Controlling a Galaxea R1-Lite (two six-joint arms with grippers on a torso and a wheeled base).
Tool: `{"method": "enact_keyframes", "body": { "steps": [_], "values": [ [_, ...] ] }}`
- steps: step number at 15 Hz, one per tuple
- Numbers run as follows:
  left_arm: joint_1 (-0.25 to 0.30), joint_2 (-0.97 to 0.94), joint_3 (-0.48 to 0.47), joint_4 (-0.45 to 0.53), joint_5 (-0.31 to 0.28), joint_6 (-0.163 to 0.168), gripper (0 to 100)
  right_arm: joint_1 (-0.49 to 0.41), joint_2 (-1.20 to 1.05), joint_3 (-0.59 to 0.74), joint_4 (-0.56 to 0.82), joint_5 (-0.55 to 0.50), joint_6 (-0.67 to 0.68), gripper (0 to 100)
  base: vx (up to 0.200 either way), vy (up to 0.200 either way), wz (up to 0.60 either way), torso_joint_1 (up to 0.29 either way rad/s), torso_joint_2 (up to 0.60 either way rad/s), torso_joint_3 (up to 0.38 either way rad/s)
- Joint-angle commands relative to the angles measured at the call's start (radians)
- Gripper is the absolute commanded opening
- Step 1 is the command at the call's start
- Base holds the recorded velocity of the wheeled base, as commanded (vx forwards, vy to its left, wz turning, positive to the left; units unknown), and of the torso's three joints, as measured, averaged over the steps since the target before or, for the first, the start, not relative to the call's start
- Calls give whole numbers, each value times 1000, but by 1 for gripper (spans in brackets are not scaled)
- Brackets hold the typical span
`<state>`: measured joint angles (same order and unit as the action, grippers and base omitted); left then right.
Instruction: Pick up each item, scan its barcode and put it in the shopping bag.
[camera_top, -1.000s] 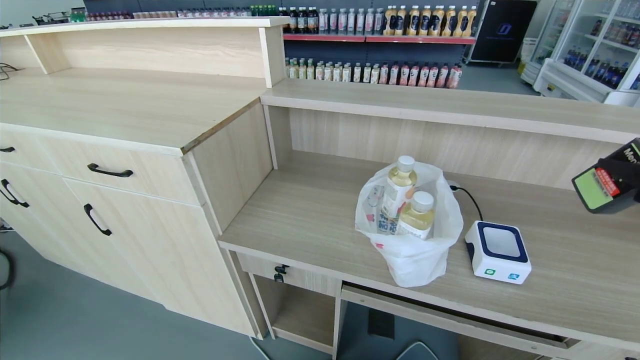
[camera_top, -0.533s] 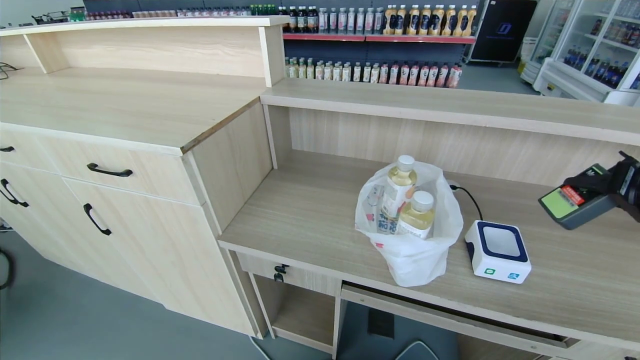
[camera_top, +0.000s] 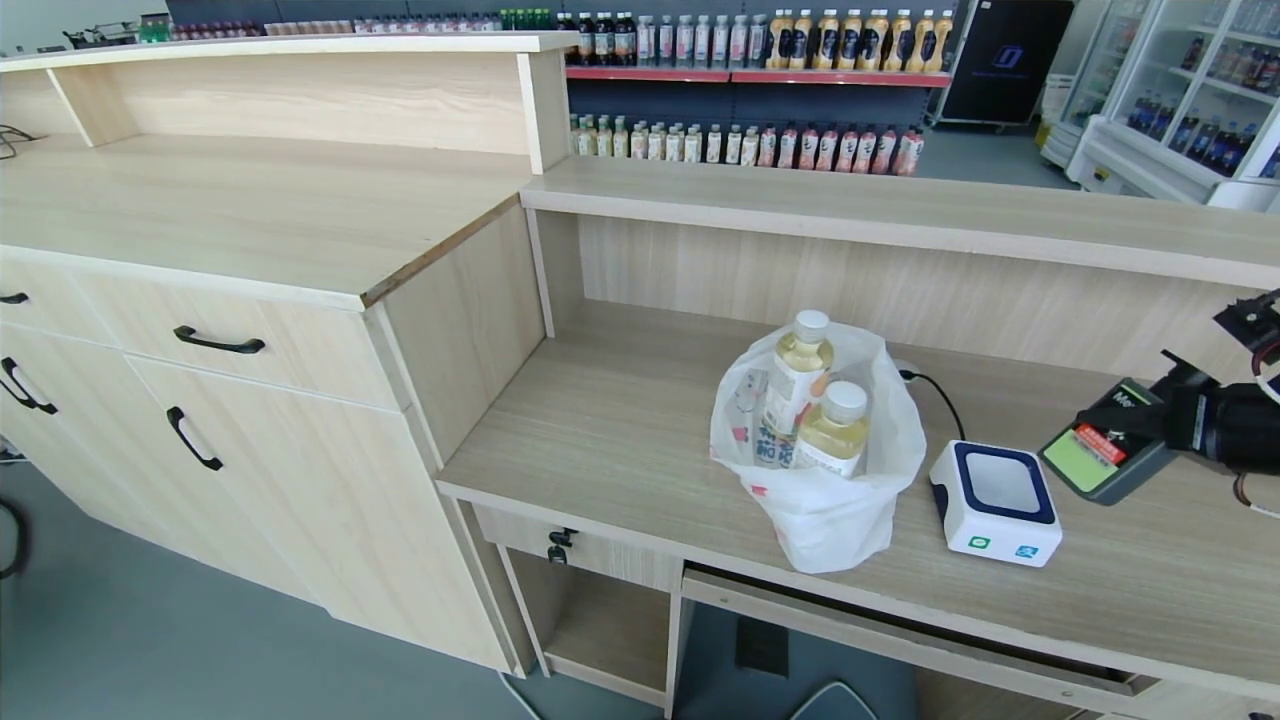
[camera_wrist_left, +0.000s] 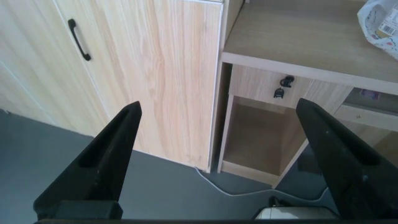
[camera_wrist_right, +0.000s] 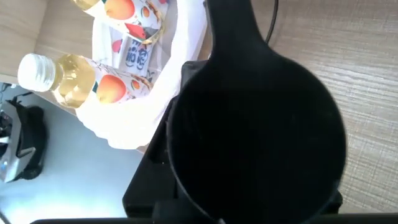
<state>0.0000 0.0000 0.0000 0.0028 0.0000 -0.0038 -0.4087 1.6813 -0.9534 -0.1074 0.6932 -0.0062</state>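
A white shopping bag stands on the lower counter with two yellow-drink bottles upright inside it. Just right of the bag sits the white scanner with its dark blue window facing up. My right gripper is shut on a small dark box with a green face, held slightly above and to the right of the scanner. In the right wrist view the dark box hides the fingers, with the bag and a bottle beyond it. My left gripper is open above counter level, in front of the cabinets.
The scanner's black cable runs to the back wall of the counter. A raised ledge runs behind the work area. A taller counter with drawers stands to the left. A pull-out tray sits under the front edge.
My right gripper has brought the box down and to the left, closer to the scanner. The bag, the bottles and the scanner have stayed put.
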Motion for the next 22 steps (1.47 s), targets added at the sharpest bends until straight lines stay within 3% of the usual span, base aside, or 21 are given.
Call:
{"method": "enact_keyframes", "body": {
  "steps": [1,22],
  "values": [
    [0,0,0,0,0,-1,100,10,18,-4,0,5,-1,0,0,0,0,0,0,0],
    [0,0,0,0,0,-1,100,47,109,12,-77,66,-100,0,0,0,0,0,0,0]
  ]
}}
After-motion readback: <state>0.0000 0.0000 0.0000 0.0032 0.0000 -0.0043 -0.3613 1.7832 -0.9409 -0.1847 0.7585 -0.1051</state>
